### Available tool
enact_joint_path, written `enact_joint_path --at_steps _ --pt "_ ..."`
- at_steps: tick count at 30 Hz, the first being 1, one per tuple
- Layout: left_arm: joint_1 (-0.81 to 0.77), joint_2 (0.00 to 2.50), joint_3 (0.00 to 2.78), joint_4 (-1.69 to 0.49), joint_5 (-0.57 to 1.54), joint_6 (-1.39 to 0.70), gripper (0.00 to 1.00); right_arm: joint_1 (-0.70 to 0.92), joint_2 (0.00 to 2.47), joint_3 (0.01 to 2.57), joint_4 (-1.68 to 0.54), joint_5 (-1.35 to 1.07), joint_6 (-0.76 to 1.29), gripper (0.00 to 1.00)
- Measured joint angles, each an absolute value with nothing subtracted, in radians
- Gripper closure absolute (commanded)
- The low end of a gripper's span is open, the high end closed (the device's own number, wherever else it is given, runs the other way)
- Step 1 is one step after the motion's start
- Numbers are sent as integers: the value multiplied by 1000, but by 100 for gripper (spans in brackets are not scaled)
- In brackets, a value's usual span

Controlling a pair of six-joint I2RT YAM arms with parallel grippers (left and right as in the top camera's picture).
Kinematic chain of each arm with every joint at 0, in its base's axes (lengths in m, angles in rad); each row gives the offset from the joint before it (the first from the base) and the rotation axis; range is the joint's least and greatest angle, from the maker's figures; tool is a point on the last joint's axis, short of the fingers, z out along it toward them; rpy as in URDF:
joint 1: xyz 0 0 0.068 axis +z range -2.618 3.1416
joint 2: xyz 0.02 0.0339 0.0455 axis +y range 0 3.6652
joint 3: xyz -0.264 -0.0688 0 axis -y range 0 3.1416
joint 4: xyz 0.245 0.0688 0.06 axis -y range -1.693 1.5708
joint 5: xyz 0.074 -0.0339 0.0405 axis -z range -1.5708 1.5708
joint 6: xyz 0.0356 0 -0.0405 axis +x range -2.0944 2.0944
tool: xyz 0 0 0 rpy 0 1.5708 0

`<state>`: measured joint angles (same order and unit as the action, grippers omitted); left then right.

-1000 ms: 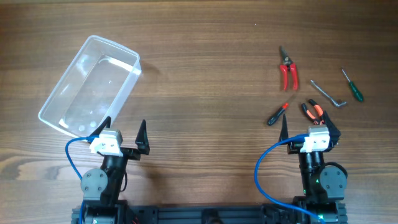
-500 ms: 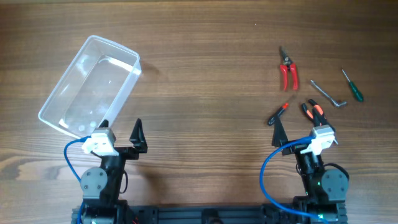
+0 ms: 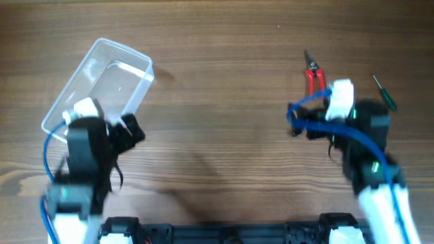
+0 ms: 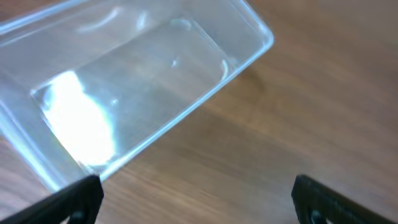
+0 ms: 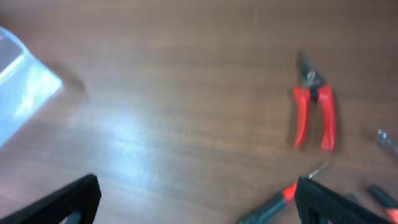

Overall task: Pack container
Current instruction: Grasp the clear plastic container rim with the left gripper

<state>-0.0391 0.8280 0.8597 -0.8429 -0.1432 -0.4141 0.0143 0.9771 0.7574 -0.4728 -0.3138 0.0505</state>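
Container (image 3: 121,73) lies open side up on the wooden table (image 3: 217,102), set at an angle to the table edge. Locate every other item from it.

Left gripper (image 4: 198,200): you find it at the container's near short end. In the overhead view the left arm covers that end. In the left wrist view the container's near corner sits just past one fingertip. Its fingers (image 4: 74,198) stand wide apart, with bare wood between them.

Right gripper (image 5: 202,202): you find it well apart from the container. Its fingers are likewise spread wide over bare wood.

Red-handled cutters (image 5: 314,115) lie beyond the right gripper, far from the container. A black-and-red screwdriver (image 5: 273,204) lies just beside one right fingertip. A green-handled screwdriver (image 3: 388,100) lies farthest from the container.

Note that the overhead view is blurred at both arms.
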Motion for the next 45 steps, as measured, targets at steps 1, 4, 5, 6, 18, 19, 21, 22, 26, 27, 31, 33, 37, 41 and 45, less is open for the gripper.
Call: enact_joint_path --at_steps 1,4,5,6,18,19,21,22,26,27,31,33,37,41,45 --pt "-39 922 970 -937 -150 -421 0 14 1039 833 -526 -315 47 0" --pt "-39 1104 1198 -1166 -153 -431 0 14 1165 997 -657 -319 55 0" --pt "-39 1148 1249 -1214 -152 -432 0 14 1189 1020 -670 -321 67 0" --pt "-39 1179 1277 -1234 -145 -432 0 14 1211 1031 -680 -327 72 0" --pt "305 1279 1295 -1259 -73 -749 0 14 1253 1092 -852 -231 183 0" --pt "354 1289 1295 -1263 -73 -773 0 14 1253 1097 -860 -223 187 0" --pt "419 1317 1295 -1266 -76 -808 0 14 1253 1097 -871 -210 188 0" --pt "440 1334 1295 -1267 -76 -819 0 14 1253 1097 -876 -205 190 0" --pt "471 1431 1295 -1267 -85 -842 0 14 1253 1097 -876 -198 191 0" --pt "471 1458 1295 -1263 -92 -844 0 14 1253 1097 -876 -197 191 0" --pt "471 1595 1295 -1211 -117 -834 0 14 1253 1097 -878 -197 191 0" --pt "471 1641 1295 -1187 -127 -831 0 14 1253 1097 -878 -197 191 0" --pt "471 1725 1295 -1136 -144 -825 0 14 1253 1097 -879 -197 191 0" --pt "471 1785 1295 -1122 -154 -823 4 14 1253 1097 -879 -197 191 0" --pt "471 1829 1295 -1116 -161 -821 4 14 1253 1097 -878 -197 191 0"
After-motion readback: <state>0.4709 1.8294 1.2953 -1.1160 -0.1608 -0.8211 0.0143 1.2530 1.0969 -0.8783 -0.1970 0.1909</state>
